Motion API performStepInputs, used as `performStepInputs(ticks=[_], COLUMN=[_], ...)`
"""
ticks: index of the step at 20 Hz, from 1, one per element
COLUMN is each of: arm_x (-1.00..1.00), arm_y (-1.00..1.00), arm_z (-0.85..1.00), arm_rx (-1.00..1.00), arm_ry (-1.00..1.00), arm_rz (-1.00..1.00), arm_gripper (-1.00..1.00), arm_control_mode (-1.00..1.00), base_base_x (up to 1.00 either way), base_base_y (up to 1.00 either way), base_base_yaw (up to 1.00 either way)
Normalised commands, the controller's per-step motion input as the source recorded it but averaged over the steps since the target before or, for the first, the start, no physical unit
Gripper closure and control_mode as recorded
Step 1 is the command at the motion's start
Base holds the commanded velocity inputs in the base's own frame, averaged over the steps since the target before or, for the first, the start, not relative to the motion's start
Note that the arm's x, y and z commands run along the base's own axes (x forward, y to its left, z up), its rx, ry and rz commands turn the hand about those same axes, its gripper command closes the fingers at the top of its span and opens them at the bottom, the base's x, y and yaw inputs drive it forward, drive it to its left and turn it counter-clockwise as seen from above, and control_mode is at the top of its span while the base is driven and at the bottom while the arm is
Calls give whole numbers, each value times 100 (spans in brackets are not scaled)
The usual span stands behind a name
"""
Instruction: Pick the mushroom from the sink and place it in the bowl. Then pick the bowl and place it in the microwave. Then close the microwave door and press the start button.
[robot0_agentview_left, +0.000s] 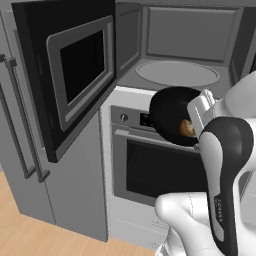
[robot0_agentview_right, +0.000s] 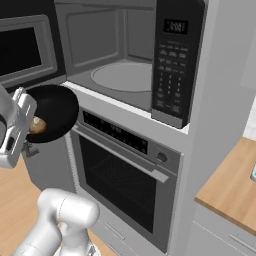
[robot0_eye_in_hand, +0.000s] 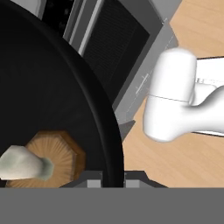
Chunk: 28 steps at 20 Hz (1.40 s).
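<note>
My gripper (robot0_agentview_left: 196, 126) is shut on the rim of the glossy black bowl (robot0_agentview_left: 170, 112), holding it in the air, tilted. The tan-brown mushroom (robot0_agentview_left: 186, 128) lies inside the bowl near the gripped rim. In the hand view the mushroom (robot0_eye_in_hand: 46, 162) shows its gilled cap and pale stem, close to the gripper (robot0_eye_in_hand: 113, 180), which pinches the bowl (robot0_eye_in_hand: 48, 83) at its edge. The bowl (robot0_agentview_right: 54, 112) hangs in front of the oven's top strip, just below and left of the microwave (robot0_agentview_right: 115, 55) opening. The microwave door (robot0_agentview_left: 70, 75) stands wide open to the left. The turntable (robot0_agentview_left: 177, 73) is bare.
The oven (robot0_agentview_left: 160, 167) with its bar handle sits directly under the microwave. The microwave's button panel (robot0_agentview_right: 172, 65) is on the right of the cavity. A tall grey fridge door (robot0_agentview_left: 25, 125) stands at the left, and a wooden counter (robot0_agentview_right: 232, 185) at the right.
</note>
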Motion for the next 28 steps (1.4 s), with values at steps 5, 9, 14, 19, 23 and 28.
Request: performStepInputs(ticks=[5, 9, 14, 19, 23, 28], arm_x=[-16, 5, 38, 44, 27, 43], arm_y=[-2, -15, -33, -12, -3, -14], arm_z=[62, 41, 12, 0, 0, 1], arm_rx=[0, 1, 1, 0, 0, 0], arm_ry=[-20, -5, -3, -1, 0, -2], arm_rz=[0, -3, 0, -4, -5, -7], arm_gripper=[100, 100, 100, 100, 100, 100], arm_control_mode=[-100, -100, -100, -100, -100, -100], base_base_x=[0, 0, 0, 0, 0, 0], base_base_y=[0, 0, 0, 0, 0, 0], base_base_yaw=[0, 0, 0, 0, 0, 0])
